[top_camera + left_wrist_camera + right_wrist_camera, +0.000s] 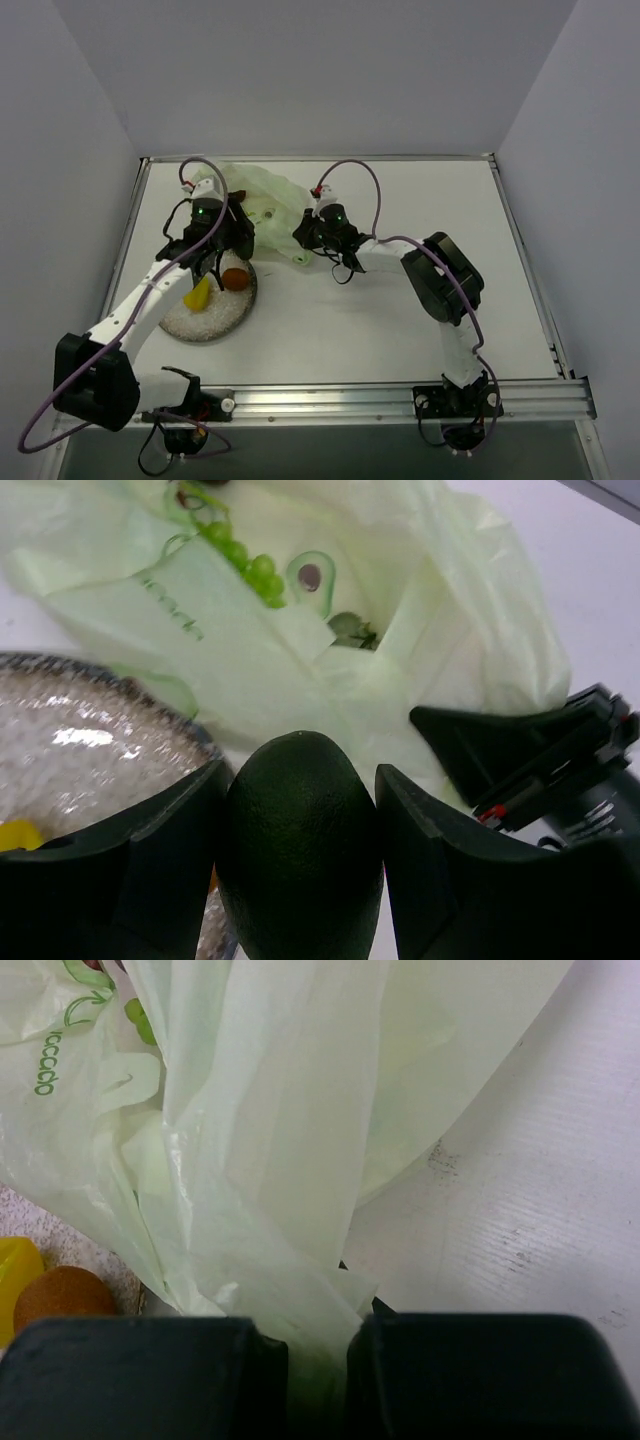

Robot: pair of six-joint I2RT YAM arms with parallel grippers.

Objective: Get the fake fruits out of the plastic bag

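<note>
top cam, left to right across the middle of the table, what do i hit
yellow fruit → orange fruit → right claw → right arm's elbow

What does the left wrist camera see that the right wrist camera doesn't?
Only left wrist: the left claw holding a dark green fruit. Only right wrist: a brown fruit. Both: the right claw pinching the plastic bag, a yellow fruit and the speckled plate.
</note>
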